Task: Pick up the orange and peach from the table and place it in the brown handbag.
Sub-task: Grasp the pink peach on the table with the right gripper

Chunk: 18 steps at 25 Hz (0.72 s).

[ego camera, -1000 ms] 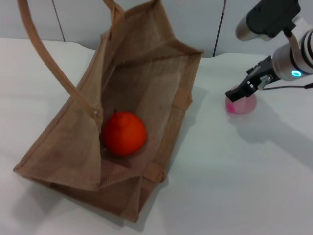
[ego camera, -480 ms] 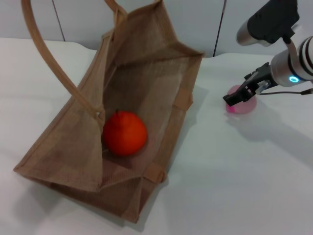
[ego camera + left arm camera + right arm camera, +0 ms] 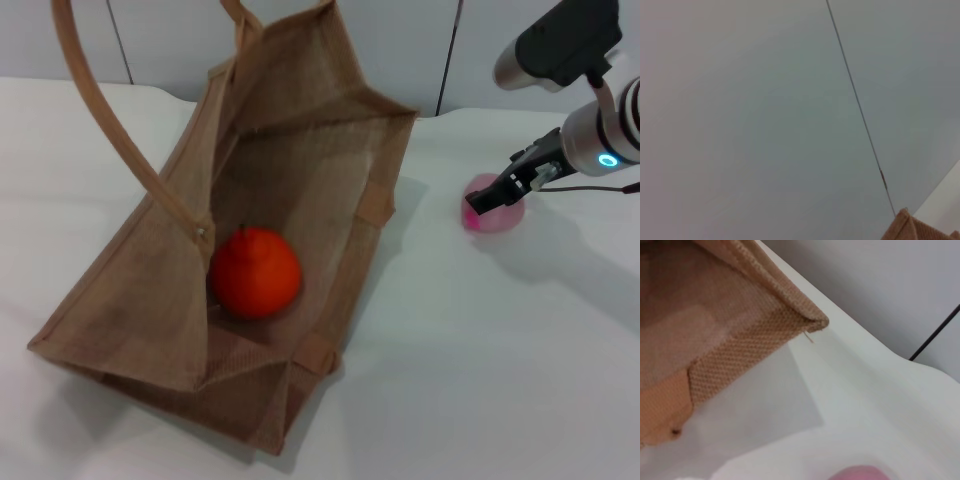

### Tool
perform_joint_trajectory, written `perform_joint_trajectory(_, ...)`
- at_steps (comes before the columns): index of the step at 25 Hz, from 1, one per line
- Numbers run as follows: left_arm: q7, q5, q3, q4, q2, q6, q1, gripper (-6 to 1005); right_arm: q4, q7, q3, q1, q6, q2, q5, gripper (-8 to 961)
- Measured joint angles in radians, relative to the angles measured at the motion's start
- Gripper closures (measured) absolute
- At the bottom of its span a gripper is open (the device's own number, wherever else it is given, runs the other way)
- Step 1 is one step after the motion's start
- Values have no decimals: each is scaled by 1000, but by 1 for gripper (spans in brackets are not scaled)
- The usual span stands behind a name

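While the orange (image 3: 254, 271) sits inside the brown handbag (image 3: 330, 120), the peach (image 3: 492, 210) lies on the white table (image 3: 480, 360) just beside the bag's open end. Right gripper (image 3: 497, 195) is at the peach; it doesn't grip yet, and I can't tell how far its jaws are spread. Peach looks light, round, probably smooth and prone to roll, so take it across the widest middle, gently. Left gripper is out of sight.
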Motion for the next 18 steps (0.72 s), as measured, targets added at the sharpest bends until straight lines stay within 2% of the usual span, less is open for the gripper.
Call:
perform_joint_trajectory(10, -1, 5, 0, -1, 1, -8, -17, 877, 43, -2, 15, 4, -22, -2, 3, 122)
perform_joint_trajectory(18, -1, 6, 2, -2, 1, -10, -21, 875, 67, -8, 24, 17, -22, 7, 7, 140)
